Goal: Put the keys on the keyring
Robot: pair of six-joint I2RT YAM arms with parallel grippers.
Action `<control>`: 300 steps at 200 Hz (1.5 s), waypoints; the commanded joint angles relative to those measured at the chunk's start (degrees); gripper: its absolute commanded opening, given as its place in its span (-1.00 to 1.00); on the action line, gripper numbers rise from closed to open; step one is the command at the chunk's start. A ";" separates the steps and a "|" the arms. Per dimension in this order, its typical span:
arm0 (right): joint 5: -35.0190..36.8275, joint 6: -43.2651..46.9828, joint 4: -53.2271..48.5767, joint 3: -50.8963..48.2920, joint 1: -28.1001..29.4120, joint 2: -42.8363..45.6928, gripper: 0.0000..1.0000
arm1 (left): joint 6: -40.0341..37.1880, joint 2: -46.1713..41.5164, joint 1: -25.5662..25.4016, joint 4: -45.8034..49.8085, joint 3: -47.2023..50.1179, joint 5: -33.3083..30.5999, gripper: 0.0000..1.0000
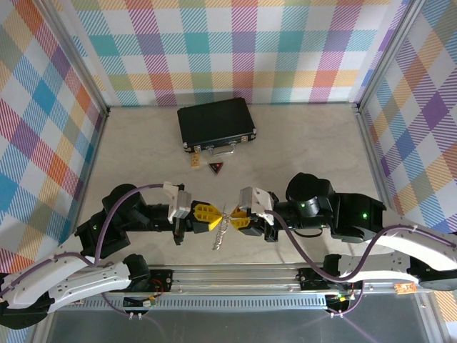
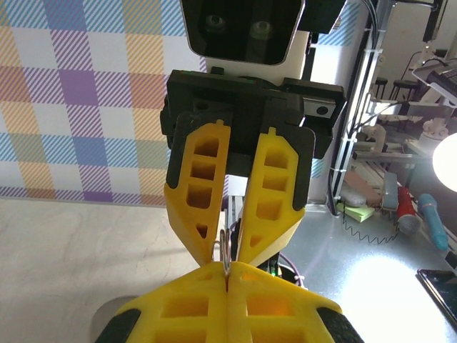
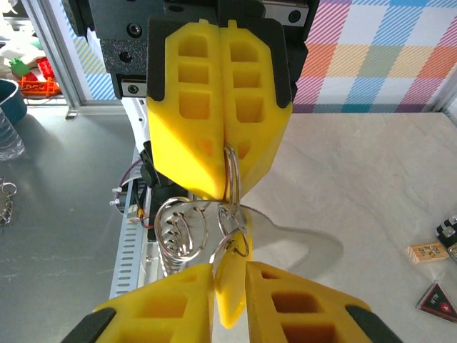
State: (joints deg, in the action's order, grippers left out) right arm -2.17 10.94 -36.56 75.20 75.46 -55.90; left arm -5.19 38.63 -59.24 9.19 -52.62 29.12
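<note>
Both grippers meet nose to nose over the near middle of the table. My left gripper (image 1: 214,218) (image 2: 227,275) is shut on the rim of the silvery keyring (image 2: 226,250) (image 3: 232,168). More metal loops (image 3: 182,229) dangle below it, hanging toward the table (image 1: 221,234). The key's yellow plastic head (image 3: 232,286) sits between the fingers of my right gripper (image 1: 234,218) (image 3: 230,275), which is part open. A small ring (image 3: 246,229) through the key's head links up to the held keyring. The key's blade is hidden.
A black case (image 1: 216,123) with a silver handle lies at the back of the table. In front of it sit a dark triangular tag (image 1: 216,168) (image 3: 435,300) and a small tan block (image 1: 195,163) (image 3: 426,252). A metal rail (image 1: 235,275) runs along the near edge.
</note>
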 commanded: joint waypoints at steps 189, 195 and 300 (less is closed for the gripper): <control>-6.52 -0.48 4.20 0.06 0.38 -3.33 -1.00 | 4.05 -0.29 -0.17 -8.33 1.86 9.17 -1.00; -6.66 -0.39 4.17 0.18 0.36 -3.42 -1.00 | 4.28 -0.10 -0.17 -8.46 1.85 9.63 -1.00; -5.12 -0.48 9.05 -1.36 0.29 -1.45 -1.00 | 5.62 2.68 -0.19 -9.33 1.01 13.96 -1.00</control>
State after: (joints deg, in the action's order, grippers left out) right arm -10.13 9.93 -34.37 74.70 75.83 -58.28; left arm -0.56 40.58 -59.18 3.22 -50.76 39.88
